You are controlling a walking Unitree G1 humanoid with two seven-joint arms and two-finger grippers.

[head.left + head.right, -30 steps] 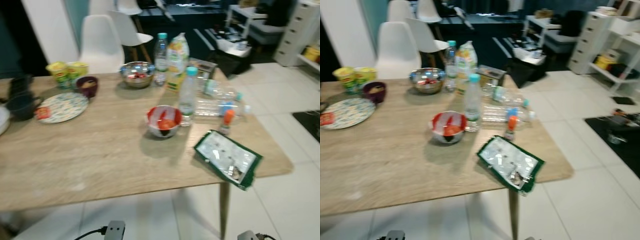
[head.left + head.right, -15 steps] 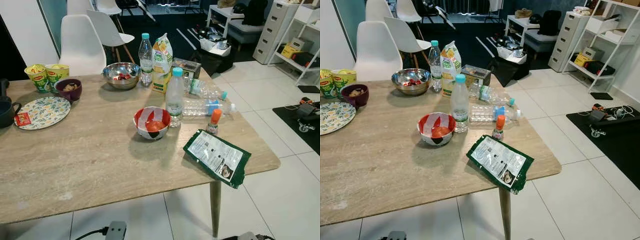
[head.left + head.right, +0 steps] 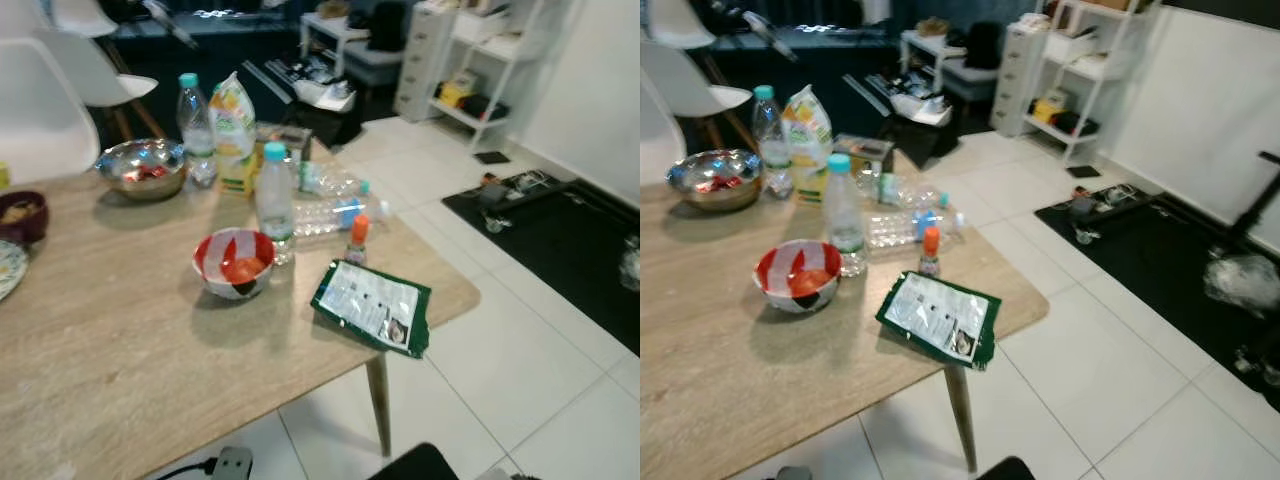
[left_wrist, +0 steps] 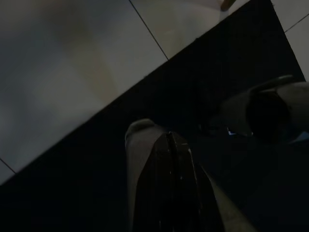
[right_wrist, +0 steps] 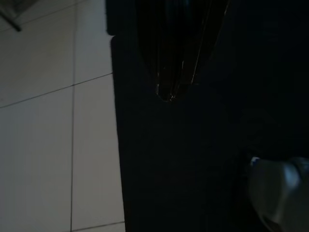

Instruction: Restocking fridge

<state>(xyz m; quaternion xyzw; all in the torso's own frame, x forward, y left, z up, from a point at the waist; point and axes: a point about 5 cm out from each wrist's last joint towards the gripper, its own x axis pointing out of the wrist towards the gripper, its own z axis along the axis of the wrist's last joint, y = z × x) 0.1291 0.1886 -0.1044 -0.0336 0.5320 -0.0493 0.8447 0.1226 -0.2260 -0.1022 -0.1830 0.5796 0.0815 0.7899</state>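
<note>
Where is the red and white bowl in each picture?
Left eye view: the red and white bowl sits on the wooden table, left of centre.
Right eye view: it is in the left part of the picture.
Wrist views: dark floor, no bowl.
Shared landmark: the upright water bottle just right of the bowl.

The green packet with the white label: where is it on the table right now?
In the left eye view the green packet lies flat near the table's right front corner, just in front of the small orange-capped bottle and to the right of the red-and-white bowl.
</note>
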